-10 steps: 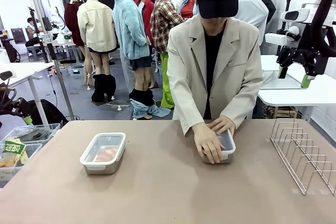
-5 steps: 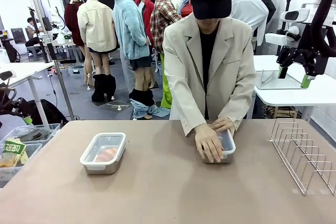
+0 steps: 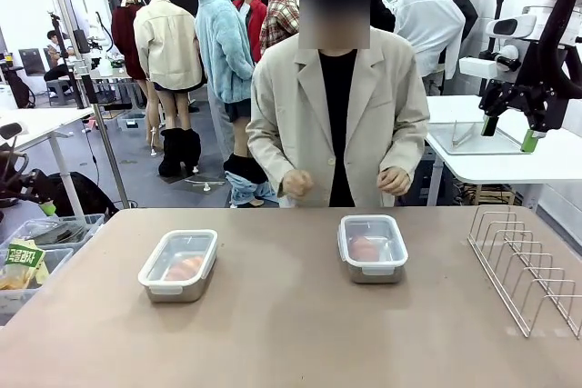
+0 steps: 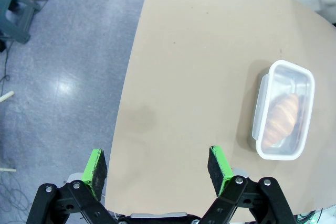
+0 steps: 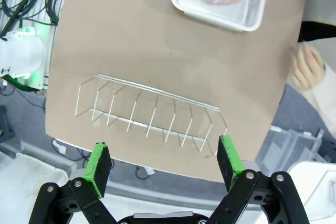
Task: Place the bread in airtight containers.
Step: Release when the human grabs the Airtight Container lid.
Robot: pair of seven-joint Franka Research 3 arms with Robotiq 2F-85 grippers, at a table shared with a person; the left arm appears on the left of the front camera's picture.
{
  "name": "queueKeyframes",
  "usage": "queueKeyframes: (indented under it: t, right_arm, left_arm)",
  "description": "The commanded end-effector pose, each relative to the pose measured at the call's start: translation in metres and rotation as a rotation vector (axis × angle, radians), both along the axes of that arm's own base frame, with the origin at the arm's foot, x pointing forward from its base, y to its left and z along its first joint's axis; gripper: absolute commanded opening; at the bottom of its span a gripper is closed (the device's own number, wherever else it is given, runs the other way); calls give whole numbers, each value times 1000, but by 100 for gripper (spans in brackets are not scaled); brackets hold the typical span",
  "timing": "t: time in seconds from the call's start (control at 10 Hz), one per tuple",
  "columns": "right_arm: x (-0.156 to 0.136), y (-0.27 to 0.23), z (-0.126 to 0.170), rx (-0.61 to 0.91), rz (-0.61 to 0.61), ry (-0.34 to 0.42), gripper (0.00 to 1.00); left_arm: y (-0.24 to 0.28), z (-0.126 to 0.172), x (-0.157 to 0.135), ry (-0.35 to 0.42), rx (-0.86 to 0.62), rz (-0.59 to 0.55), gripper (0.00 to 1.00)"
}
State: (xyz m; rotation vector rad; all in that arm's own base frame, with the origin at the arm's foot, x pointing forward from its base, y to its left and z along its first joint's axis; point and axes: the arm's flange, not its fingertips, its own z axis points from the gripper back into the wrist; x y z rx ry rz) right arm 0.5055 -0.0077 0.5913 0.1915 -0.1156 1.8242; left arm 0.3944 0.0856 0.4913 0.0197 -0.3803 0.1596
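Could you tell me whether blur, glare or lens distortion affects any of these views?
Front view: sharp, evenly lit; the person's left hand slightly smeared. Left wrist view: wide-angle bending of the table edge, soft glare patch on the floor. Right wrist view: the person's hand is blurred, the wire rack crisp.

— Anything cut off at the edges?
— Silver wire rack (image 3: 527,265), clipped by the front view's right edge. Person's pale hand (image 5: 307,66), blurred, and another clipped in the right wrist view's top corner.
— The golden-brown ridged rolls?
— Hazy through clear white-rimmed lids: left one (image 3: 185,267) an orange smudge, right one (image 3: 366,248) likewise.
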Motion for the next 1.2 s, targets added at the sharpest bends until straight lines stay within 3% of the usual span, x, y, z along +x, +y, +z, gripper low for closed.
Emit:
queueKeyframes:
  t: [0.0, 1.1]
  right_arm:
    - [-2, 0, 0, -2, 1, 9, 100]
    - [-2, 0, 0, -2, 1, 9, 100]
  left_arm:
    - [1, 1, 0, 3, -1, 1, 100]
    - [1, 1, 0, 3, -1, 1, 100]
